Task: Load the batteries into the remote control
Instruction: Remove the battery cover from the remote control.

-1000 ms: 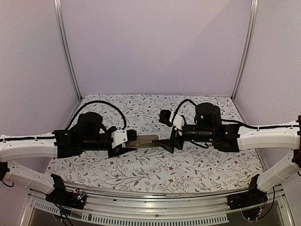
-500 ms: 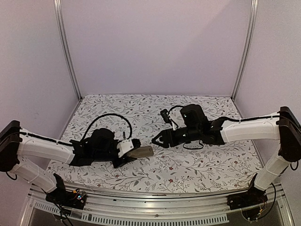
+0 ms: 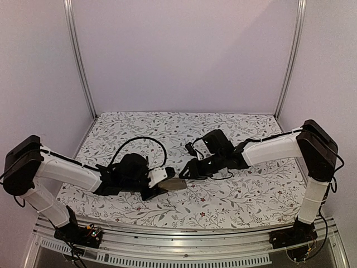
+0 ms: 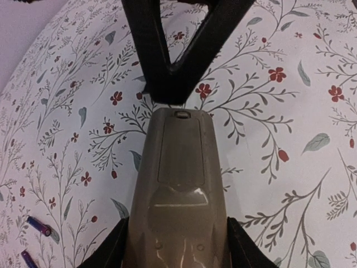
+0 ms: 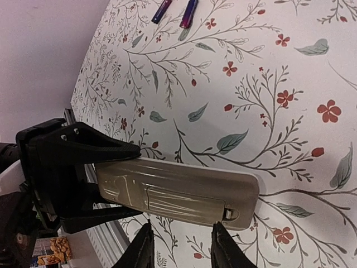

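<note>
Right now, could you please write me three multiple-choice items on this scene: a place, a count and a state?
1. Where do the batteries lie relative to the remote control?
A. on the flowered cloth, apart from it
B. inside it
C. on top of it
2. How many batteries show?
A. one
B. two
C. four
3. The remote's back cover is:
A. lying on the cloth
B. in place
C. missing
Answers: 1 A, they rest on bare cloth; 2 B, a pair shows; 3 B, the panel sits flush.
</note>
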{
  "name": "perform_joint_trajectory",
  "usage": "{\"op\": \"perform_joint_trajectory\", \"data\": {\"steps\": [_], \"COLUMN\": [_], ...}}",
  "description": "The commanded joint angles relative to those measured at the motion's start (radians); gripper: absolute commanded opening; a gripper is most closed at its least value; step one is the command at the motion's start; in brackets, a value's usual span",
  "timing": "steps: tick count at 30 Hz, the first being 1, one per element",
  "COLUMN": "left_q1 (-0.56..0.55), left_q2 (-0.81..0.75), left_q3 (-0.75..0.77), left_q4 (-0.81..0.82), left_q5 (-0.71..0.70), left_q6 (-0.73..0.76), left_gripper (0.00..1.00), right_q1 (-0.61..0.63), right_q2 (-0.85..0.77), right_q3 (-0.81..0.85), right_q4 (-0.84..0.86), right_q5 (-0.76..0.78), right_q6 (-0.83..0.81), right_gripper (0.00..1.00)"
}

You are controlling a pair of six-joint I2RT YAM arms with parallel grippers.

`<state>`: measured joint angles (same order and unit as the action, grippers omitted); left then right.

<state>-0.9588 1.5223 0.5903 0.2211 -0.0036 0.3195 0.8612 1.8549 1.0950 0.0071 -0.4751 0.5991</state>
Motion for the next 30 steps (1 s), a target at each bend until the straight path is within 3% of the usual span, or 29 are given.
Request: {"op": "perform_joint_trajectory", "data": {"steps": [1,23,30], "left_q1": [-0.016,-0.017,-0.017], "left_q2": [0.021,0.029,0.034], "left_q3": [0.025,0.027,0.020], "left_q4": [0.017,0.019,0.048], "left_q5": [0.016,0.029,0.038], "left_q6": [-0.012,-0.006,0.012], "left_gripper": [0.00,0.00,0.00], "right_q1": [-0.002,-0.004,-0.004], "right_q2": [0.065,0.130,0.149], "right_q3": [0.023,0.044,0.074], "right_q4": [-0.047,-0.064,-0.015], "right_q5": [-0.033,-0.032,-0.232], "right_q6": [0.005,-0.014,-0.107], "right_gripper": [0.33,0.25,0.22]}}
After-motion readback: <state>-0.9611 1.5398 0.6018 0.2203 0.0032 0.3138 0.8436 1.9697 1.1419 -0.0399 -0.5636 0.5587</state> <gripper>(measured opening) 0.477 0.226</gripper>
